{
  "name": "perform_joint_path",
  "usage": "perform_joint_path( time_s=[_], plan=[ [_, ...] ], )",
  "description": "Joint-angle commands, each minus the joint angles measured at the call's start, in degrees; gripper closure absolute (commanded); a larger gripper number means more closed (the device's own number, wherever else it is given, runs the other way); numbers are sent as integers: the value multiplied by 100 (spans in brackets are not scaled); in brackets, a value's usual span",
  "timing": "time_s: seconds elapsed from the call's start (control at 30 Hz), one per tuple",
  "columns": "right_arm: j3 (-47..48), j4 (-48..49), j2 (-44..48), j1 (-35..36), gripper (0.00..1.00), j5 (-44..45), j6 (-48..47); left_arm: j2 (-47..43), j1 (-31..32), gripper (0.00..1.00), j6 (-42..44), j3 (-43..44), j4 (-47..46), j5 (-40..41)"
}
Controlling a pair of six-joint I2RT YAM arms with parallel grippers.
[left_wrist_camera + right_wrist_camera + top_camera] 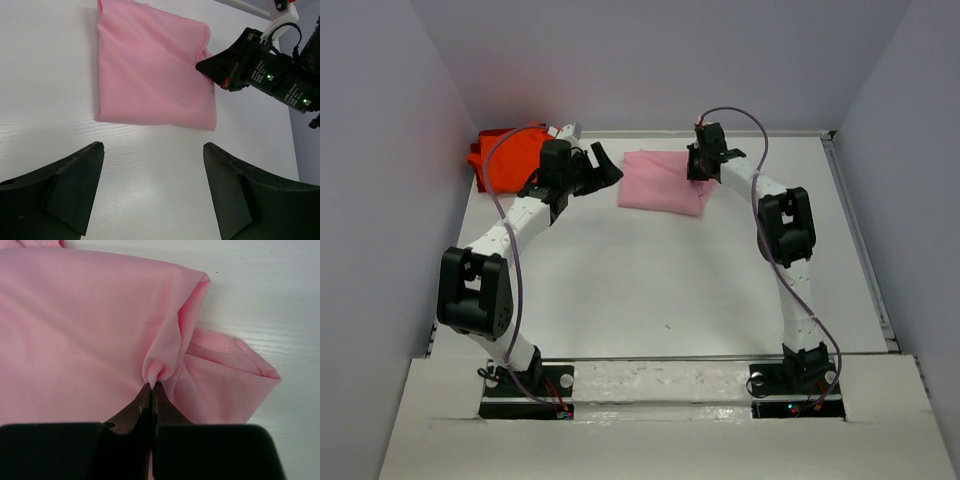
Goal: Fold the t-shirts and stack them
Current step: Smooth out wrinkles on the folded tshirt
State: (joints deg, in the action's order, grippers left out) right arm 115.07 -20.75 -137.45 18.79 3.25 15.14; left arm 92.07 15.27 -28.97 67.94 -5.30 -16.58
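A folded light pink t-shirt [665, 182] lies flat at the back middle of the table, also seen in the left wrist view [150, 75]. My right gripper [152, 385] is shut on a pinched fold of the pink t-shirt [75, 325] at its right edge; from above that gripper [698, 168] sits on the shirt's right side. A bright orange t-shirt [505, 155] lies bunched in the back left corner. My left gripper [152, 150] hangs open over bare table just left of the pink shirt, holding nothing; from above it [608, 170] is between the two shirts.
White walls close the table on the left, back and right. A raised rim [855, 230] runs along the right side. The right arm's black wrist [260, 75] with green lights shows in the left wrist view.
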Motion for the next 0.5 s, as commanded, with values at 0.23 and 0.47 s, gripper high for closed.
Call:
perform_joint_path(
  time_s=[0.23, 0.47],
  plan=[
    [-458, -684, 1501, 29, 100, 467, 156, -23, -6, 11, 6, 132, -156, -170],
    [-1679, -764, 2185, 29, 100, 581, 569, 4, 3, 11, 14, 167, -129, -179]
  ],
)
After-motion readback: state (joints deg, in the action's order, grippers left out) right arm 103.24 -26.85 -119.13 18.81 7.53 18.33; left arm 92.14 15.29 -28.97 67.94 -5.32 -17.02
